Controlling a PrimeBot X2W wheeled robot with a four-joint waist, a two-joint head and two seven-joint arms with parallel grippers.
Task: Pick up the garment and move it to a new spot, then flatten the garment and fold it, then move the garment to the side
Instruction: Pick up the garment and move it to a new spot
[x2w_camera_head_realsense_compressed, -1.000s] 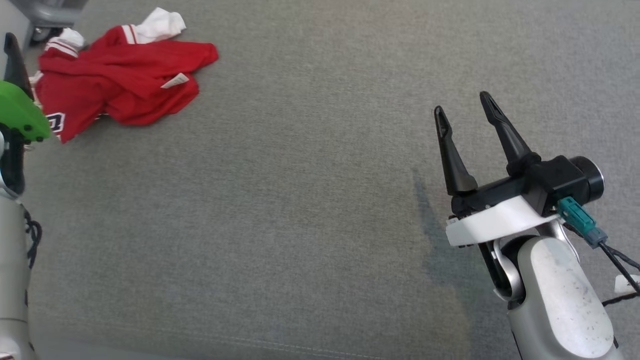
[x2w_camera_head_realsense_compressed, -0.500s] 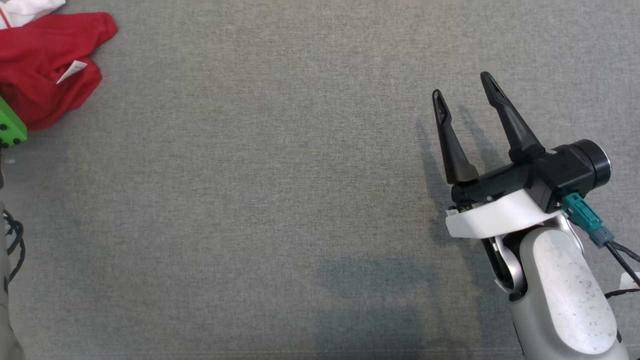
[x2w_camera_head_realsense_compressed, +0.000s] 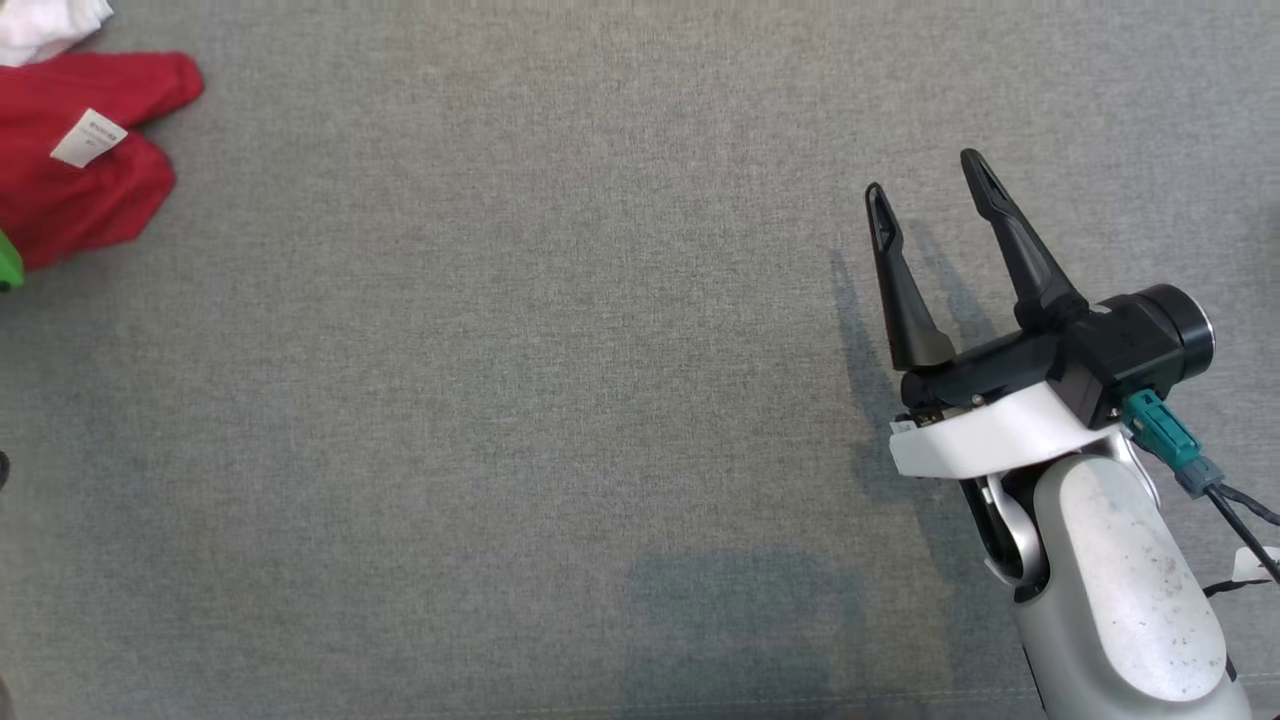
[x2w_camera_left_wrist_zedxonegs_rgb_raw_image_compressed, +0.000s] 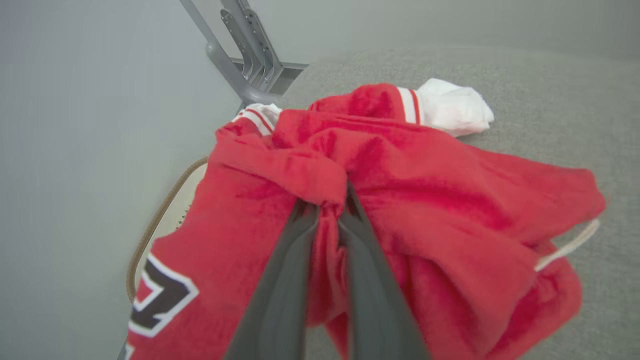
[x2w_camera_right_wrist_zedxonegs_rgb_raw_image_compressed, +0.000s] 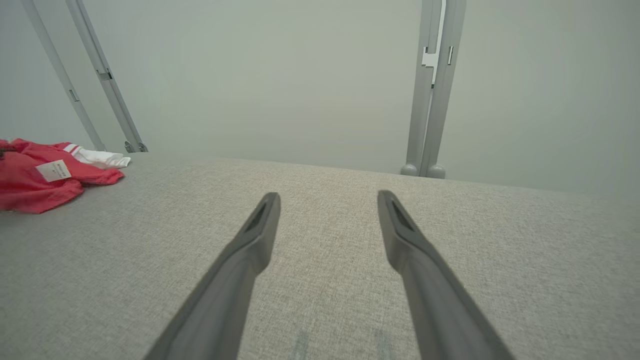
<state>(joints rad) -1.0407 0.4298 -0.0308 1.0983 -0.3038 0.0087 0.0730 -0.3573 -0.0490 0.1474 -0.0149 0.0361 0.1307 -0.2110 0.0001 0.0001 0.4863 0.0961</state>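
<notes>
One red garment (x2w_camera_left_wrist_zedxonegs_rgb_raw_image_compressed: 440, 190) lies bunched on the grey surface (x2w_camera_head_realsense_compressed: 500, 400). The left gripper (x2w_camera_left_wrist_zedxonegs_rgb_raw_image_compressed: 327, 205) pinches what seems one fold of it. The right gripper (x2w_camera_head_realsense_compressed: 925, 175) stands wide, empty.

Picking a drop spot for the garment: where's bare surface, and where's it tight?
Free: the wide grey surface between the red garment and the right gripper, plus the strip beyond that gripper's tips. Crowded: the far-left corner, where the left gripper pinches the bunched garment beside the metal frame.

Metal posts (x2w_camera_right_wrist_zedxonegs_rgb_raw_image_compressed: 432, 100) stand behind a grey fabric surface (x2w_camera_head_realsense_compressed: 560, 400).
</notes>
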